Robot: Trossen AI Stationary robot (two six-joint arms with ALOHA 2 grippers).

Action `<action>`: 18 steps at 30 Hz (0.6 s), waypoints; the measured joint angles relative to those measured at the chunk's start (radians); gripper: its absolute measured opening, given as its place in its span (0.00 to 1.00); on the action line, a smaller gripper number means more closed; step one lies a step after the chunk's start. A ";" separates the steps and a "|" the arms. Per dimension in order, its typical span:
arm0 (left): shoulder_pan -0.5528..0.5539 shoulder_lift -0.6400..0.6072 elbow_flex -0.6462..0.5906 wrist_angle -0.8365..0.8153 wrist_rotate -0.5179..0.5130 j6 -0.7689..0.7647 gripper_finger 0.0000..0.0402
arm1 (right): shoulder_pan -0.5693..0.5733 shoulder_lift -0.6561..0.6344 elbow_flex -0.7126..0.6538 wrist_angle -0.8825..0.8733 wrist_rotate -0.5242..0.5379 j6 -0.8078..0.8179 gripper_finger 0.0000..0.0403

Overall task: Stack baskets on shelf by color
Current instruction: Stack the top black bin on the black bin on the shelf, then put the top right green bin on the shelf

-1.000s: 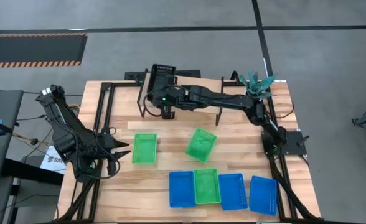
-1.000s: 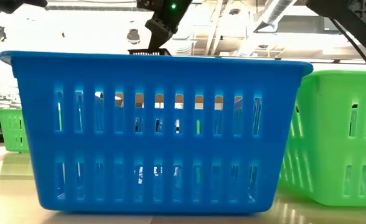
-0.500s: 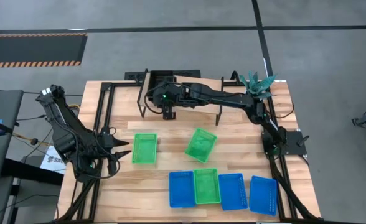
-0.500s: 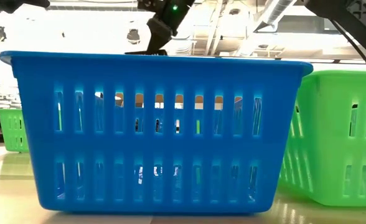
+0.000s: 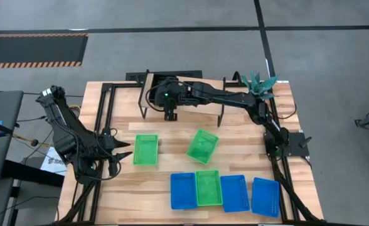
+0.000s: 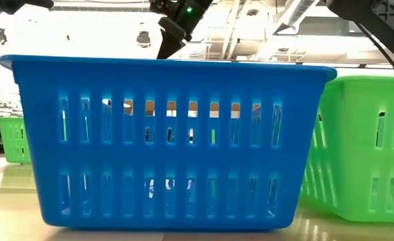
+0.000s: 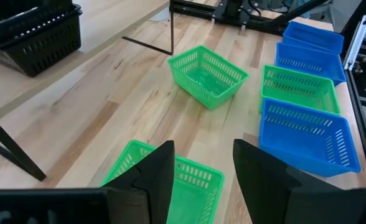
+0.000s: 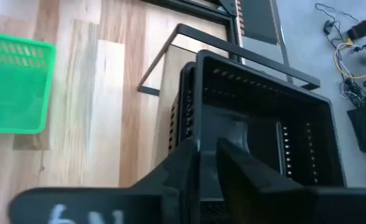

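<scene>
Standby duty only for the left gripper (image 7: 198, 165), out past the left front leg of the shelf (image 5: 209, 108), fingers part open with nothing between them. Just beyond its tips, in front of the shelf's left end, a green basket (image 5: 145, 149), long axis running toward the shelf. Now up onto the shelf's left end for the real action: being let go by the right gripper (image 8: 206, 146), a black basket (image 8: 264, 118), fingers opening astride its near wall, one inside, one outside. Looks nested into at least one more black one beneath, so probably the black stack in the making. Stretches away from the fingers, though hard to call its long axis for sure. No contest on reach: right arm for anything on the shelf, left arm for that green one by its tips. Further right, in front of the shelf's middle, a second green basket (image 5: 203, 145), skewed. Well in front of the shelf, a row of baskets (image 5: 235, 193), blue, green, blue, blue, none shelved yet.
</scene>
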 joint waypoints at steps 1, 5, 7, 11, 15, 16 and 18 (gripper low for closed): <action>0.000 0.000 0.000 0.000 0.000 -0.005 0.38 | -0.001 0.000 0.000 0.000 -0.002 0.000 0.28; 0.000 0.000 0.000 0.000 0.000 -0.019 0.38 | 0.000 -0.003 0.010 0.003 -0.003 0.000 0.39; 0.000 0.000 0.000 0.002 0.000 -0.032 0.38 | 0.002 -0.020 0.009 -0.010 -0.004 0.008 0.43; 0.000 0.001 0.000 0.003 0.000 -0.068 0.38 | 0.024 -0.075 0.009 -0.023 -0.013 0.059 0.48; 0.000 0.001 0.000 0.003 0.000 -0.099 0.38 | 0.075 -0.125 0.010 -0.094 -0.027 0.133 0.49; 0.000 0.001 0.000 0.003 0.000 -0.104 0.38 | 0.091 -0.134 0.010 -0.113 -0.035 0.155 0.49; 0.000 0.001 0.000 0.006 0.000 -0.106 0.38 | 0.126 -0.149 0.010 -0.172 -0.051 0.202 0.48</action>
